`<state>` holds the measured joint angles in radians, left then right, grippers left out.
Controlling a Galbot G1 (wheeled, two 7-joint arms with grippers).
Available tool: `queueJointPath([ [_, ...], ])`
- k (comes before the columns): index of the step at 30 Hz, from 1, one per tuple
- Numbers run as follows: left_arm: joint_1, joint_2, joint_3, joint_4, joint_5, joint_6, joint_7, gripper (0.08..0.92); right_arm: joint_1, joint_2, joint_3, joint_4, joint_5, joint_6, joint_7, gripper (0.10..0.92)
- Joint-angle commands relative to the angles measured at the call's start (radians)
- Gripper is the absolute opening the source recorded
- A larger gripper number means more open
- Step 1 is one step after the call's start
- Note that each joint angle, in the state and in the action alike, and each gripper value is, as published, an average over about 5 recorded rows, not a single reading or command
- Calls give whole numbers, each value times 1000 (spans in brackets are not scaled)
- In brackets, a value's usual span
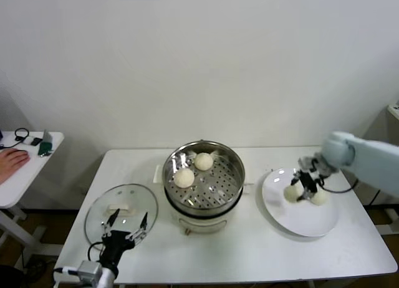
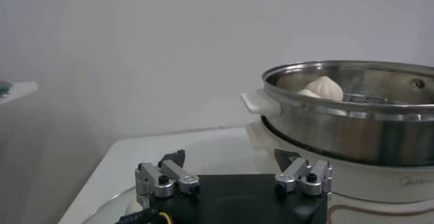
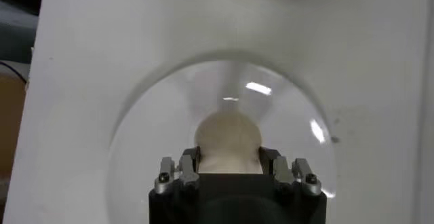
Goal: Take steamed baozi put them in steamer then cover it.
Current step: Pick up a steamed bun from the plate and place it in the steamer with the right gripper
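Now, starting at your left: the left claw hangs low at the near edge of the worktop, its fingers spread wide with nothing between them, just over the near rim of the cover. That cover, a clear glass lid with a cream handle at its centre, lies flat on the worktop beside the steamer, not on it.

At the middle you have the steamer, a shiny perforated basket seated on a white pot base. Two steamed baozi sit inside it, one toward the left side of the basket floor and one nearer the far wall. From the left wrist view the steamer rises just beyond the claw, and the top of a bun shows over its rim.

To your right lies a white plate with one more bun on it. The right claw is above the plate, holding another. In the right wrist view its fingers press against either side of one bun, so that claw is clenched on it, the bun low over the plate. The other bun lies just beside the claw.
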<state>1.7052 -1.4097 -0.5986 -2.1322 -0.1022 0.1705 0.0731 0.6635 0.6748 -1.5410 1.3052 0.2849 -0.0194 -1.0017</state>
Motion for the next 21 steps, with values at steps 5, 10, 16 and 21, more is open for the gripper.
queueJointPath([
  [5, 0, 3, -3, -4, 3, 1, 0, 823, 534, 236, -82, 165, 34, 347, -47, 598],
  [10, 1, 0, -5, -8, 4, 1, 0, 823, 507, 328, -29, 330, 13, 395, -5, 609],
  [16, 2, -3, -18, -12, -2, 0, -1, 823, 334, 442, -4, 408, -127, 424, 55, 611],
  [21, 6, -1, -33, -21, -11, 1, -1, 823, 182, 501, -13, 372, -227, 432, 86, 611],
])
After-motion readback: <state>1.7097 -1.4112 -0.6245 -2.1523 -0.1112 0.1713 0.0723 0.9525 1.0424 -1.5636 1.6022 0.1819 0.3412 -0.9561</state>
